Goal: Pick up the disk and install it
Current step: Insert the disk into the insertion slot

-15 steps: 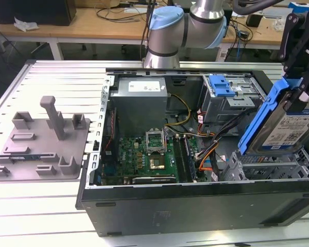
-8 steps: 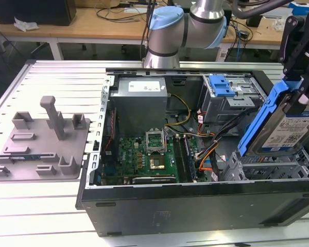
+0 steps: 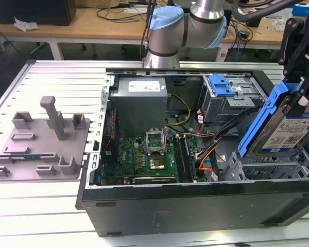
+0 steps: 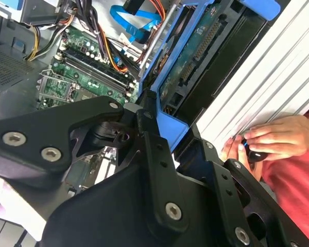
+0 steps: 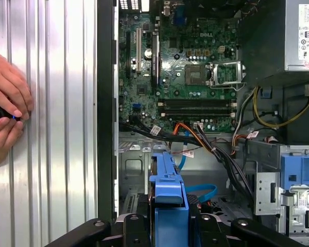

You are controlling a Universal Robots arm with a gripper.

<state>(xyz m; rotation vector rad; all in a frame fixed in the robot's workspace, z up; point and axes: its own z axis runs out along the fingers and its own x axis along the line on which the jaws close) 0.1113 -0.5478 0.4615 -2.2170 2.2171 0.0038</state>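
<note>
Fingers (image 5: 136,231) are clenched on the disk (image 3: 284,131), which hangs tilted just above the bay (image 3: 270,170) in the case (image 3: 195,211). Pick-up looks done. Installing likely calls for squaring the disk with that bay.

Open computer case (image 3: 195,213) lies beside grey fixture (image 3: 41,149).

We are looking at a robotics lab or workshop: a robot arm (image 3: 167,28) is standing behind an opened computer case (image 3: 195,211) on a slatted metal table (image 3: 51,77), while wooden benches (image 3: 92,23) behind are carrying loose cables (image 3: 118,13).
</note>
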